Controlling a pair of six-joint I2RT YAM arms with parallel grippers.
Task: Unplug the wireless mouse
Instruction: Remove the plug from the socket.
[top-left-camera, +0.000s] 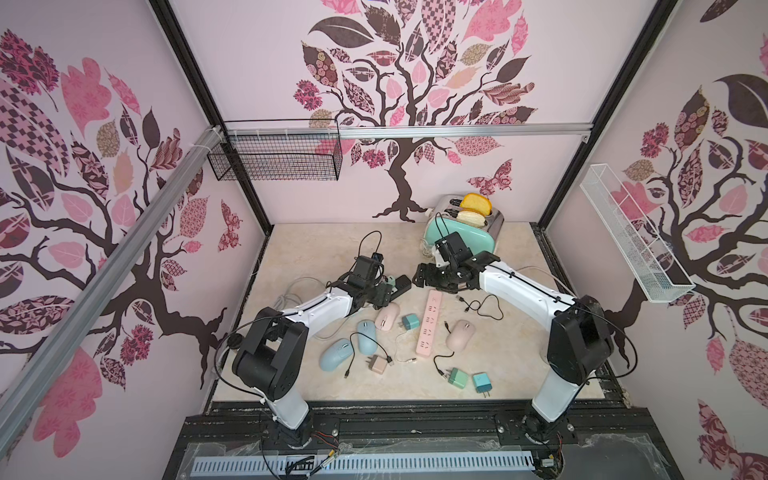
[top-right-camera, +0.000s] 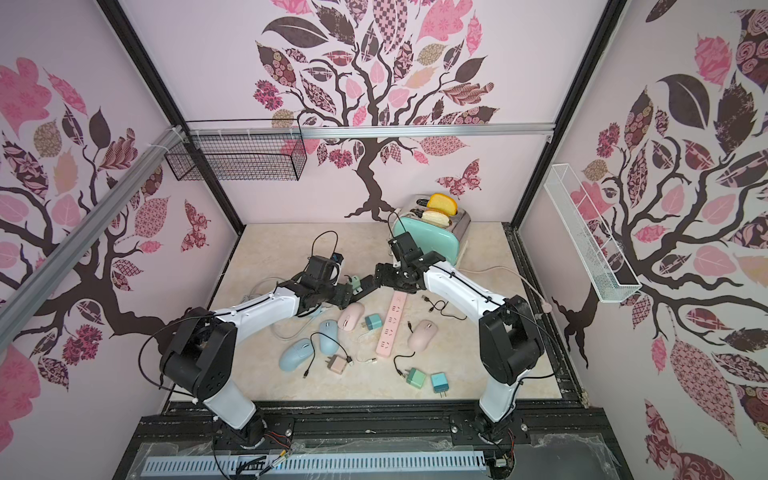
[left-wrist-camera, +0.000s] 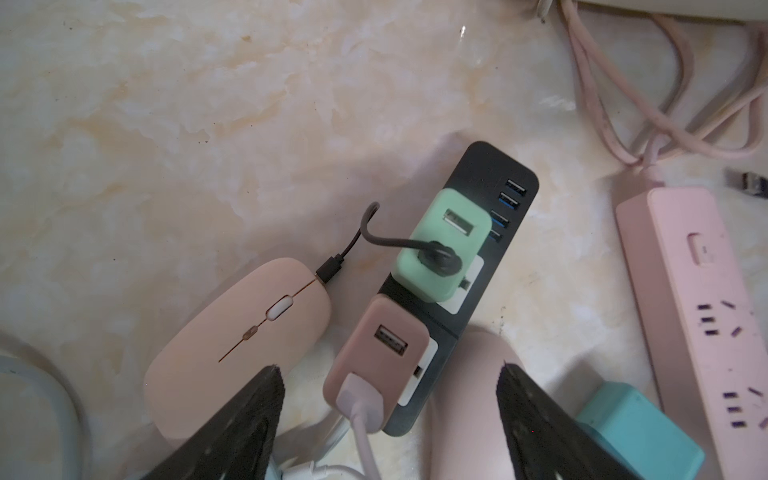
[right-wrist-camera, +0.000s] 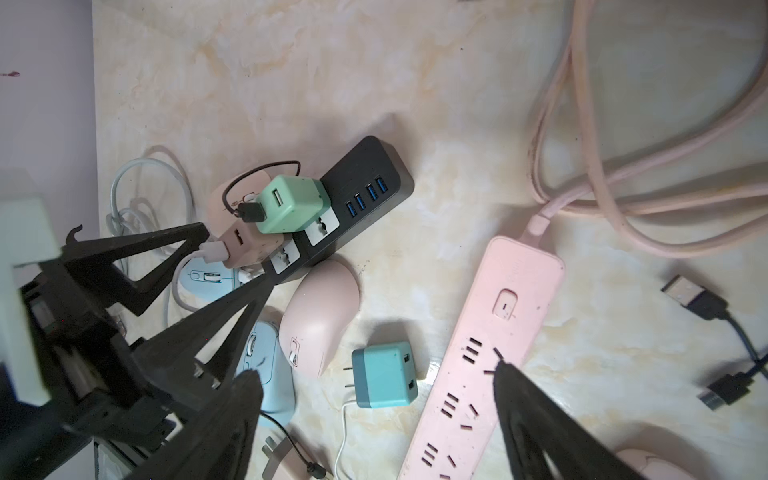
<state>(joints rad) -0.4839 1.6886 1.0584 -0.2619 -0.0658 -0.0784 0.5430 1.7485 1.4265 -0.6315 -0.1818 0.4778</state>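
The left gripper (left-wrist-camera: 390, 368) stands wide open and holds nothing. Its 2 fingers (left-wrist-camera: 249, 415) straddle the pink charger (left-wrist-camera: 376, 353); whether they touch it I cannot tell. That charger sits plugged into the black strip (left-wrist-camera: 482, 174), and a pale cable (left-wrist-camera: 360, 424) runs from it back toward the wrist. Just beyond the fingertips, on the same strip, sits the green charger (left-wrist-camera: 442, 249). A black cable (left-wrist-camera: 365, 222) loops from it to the nose of the pink mouse (left-wrist-camera: 237, 345), with its plug seated there. This mouse lies on the table (left-wrist-camera: 208, 124) just outside 1 finger, beside the strip. A 2nd pink mouse (left-wrist-camera: 469, 395) lies by the other finger, beside the strip's end. The right gripper (right-wrist-camera: 374, 370), close to the left one, is also wide open and empty. It hangs above a loose teal charger (right-wrist-camera: 382, 380), with 1 fingertip over the pink strip (right-wrist-camera: 511, 316).
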